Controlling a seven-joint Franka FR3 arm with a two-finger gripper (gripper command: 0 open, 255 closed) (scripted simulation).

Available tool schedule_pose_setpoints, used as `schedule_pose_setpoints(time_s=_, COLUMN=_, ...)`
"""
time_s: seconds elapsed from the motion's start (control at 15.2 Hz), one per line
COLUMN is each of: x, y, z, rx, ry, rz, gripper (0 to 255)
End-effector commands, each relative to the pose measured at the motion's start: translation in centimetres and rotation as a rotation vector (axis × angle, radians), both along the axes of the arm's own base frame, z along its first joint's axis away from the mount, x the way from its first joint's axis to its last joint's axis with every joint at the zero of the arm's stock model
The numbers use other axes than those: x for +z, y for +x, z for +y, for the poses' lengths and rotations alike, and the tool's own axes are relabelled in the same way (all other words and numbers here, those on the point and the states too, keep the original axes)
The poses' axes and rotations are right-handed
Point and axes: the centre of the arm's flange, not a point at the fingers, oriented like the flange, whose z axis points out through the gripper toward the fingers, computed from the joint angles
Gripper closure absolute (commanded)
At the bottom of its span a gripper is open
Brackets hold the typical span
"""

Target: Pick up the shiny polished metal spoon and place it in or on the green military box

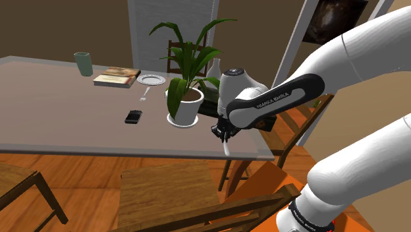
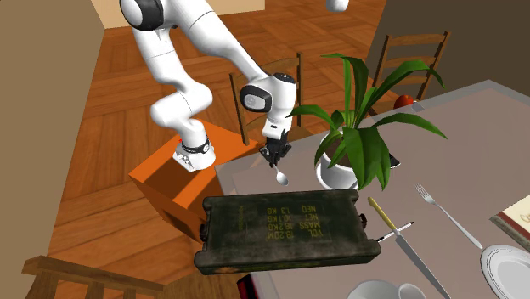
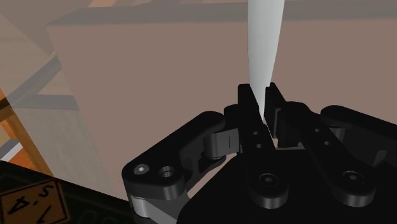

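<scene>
My black gripper point(image 1: 222, 134) hangs over the table's near edge, shut on the pale shiny spoon point(image 1: 226, 147). The spoon point(image 2: 281, 176) points down from the gripper point(image 2: 274, 159), its bowl just above the tabletop. In the wrist view the spoon point(image 3: 263, 44) runs straight out from the gripper point(image 3: 262, 108), clasped between both fingers. The dark green military box point(image 2: 284, 229) lies closed and flat on the table, a short way from the spoon toward the second exterior view's bottom. One corner of the box point(image 3: 35, 200) shows beside the hand.
A potted plant point(image 1: 184, 99) in a white pot stands close beside the gripper. On the grey table point(image 1: 66, 112) lie a black phone point(image 1: 133, 116), fork point(image 1: 143, 97), plate point(image 1: 151, 80), books point(image 1: 116, 77) and a green cup point(image 1: 83, 64). A knife point(image 2: 414, 255) lies near the box. Wooden chairs point(image 1: 164, 191) stand at the near edge.
</scene>
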Motion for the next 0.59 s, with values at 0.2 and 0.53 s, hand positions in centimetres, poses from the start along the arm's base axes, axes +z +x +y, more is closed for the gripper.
schedule_pose_setpoints(time_s=0.2, x=1.5, y=0.0, z=0.1, rx=-0.001, ry=0.000, rz=0.003, gripper=255)
schedule_pose_setpoints(time_s=0.53, x=4.1, y=0.0, z=0.1, rx=-0.001, ry=0.000, rz=0.003, gripper=255)
